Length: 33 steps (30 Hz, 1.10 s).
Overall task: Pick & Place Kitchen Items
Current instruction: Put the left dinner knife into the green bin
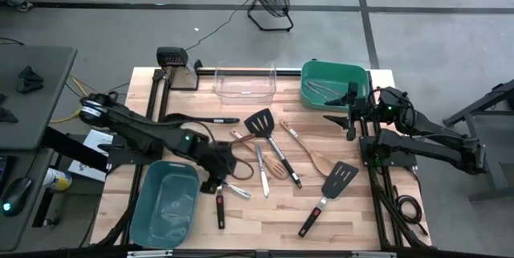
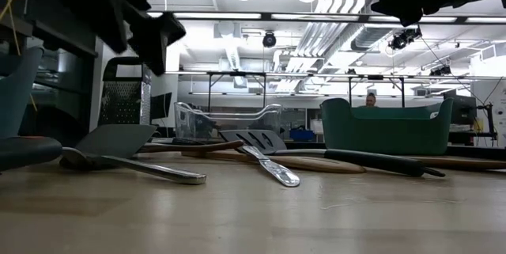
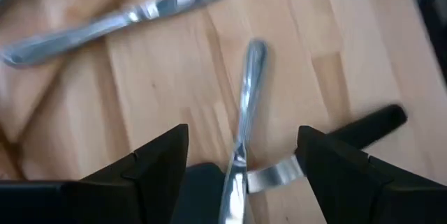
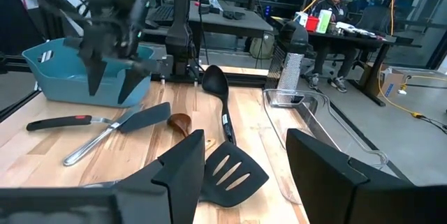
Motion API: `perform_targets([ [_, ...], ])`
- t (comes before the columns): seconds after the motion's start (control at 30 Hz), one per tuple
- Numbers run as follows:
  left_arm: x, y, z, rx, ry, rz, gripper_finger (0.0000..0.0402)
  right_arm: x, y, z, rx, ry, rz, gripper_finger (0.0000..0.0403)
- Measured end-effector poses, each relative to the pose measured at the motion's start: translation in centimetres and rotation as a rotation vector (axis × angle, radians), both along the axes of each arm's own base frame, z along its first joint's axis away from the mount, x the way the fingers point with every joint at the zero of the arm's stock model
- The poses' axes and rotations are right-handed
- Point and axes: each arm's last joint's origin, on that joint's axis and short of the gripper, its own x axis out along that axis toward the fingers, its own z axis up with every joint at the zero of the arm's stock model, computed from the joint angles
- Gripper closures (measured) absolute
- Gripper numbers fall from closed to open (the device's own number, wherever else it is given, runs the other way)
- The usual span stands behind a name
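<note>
Left gripper (image 1: 218,179) open over silvery utensil (image 3: 241,123) (untouched); right gripper (image 1: 350,124) open, empty

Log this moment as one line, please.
left gripper: open above silvery metal utensil beside teal tub | right gripper: open, empty, by green tub | other utensils on table

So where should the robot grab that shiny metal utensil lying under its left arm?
Grip the silver utensil around the middle of its thin handle, coming straight down from above. It lies across a black turner on the wooden table, and the left gripper already hangs over it with its jaws open on either side of the handle.
</note>
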Motion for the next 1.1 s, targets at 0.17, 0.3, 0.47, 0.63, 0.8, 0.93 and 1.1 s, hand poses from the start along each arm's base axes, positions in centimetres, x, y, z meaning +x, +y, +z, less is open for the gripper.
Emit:
perform_targets([
  [0.17, 0.3, -1.6, -2.1, 0.063, 0.069, -0.050, 0.0138, 0.0, 0.0, 0.0, -0.001, -0.001, -0.001, 0.0208],
  [0.3, 0.6, -2.2, -3.1, 0.107, 0.074, -0.082, 0.0138, 0.0, 0.0, 0.0, -0.001, -0.001, 0.000, 0.0208],
  [0.47, 1.0, -2.3, -3.9, 0.124, 0.080, -0.079, 0.0138, 0.0, 0.0, 0.0, -0.001, -0.001, -0.001, 0.0208],
  [0.63, 1.5, -2.5, -5.0, 0.138, 0.102, -0.077, 0.0138, 0.0, 0.0, 0.0, -0.001, -0.001, -0.001, 0.0208],
  [0.8, 1.8, -2.6, -5.9, 0.144, 0.115, -0.077, 0.0138, 0.0, 0.0, 0.0, 0.000, -0.001, -0.001, 0.0208],
  [0.93, 2.1, -2.7, -6.5, 0.146, 0.121, -0.078, 0.0138, 0.0, 0.0, 0.0, -0.001, -0.001, -0.001, 0.0208],
  [1.1, 2.2, -2.8, -7.1, 0.163, 0.136, -0.098, 0.0138, 0.0, 0.0, 0.0, 0.000, 0.000, -0.001, 0.0208],
])
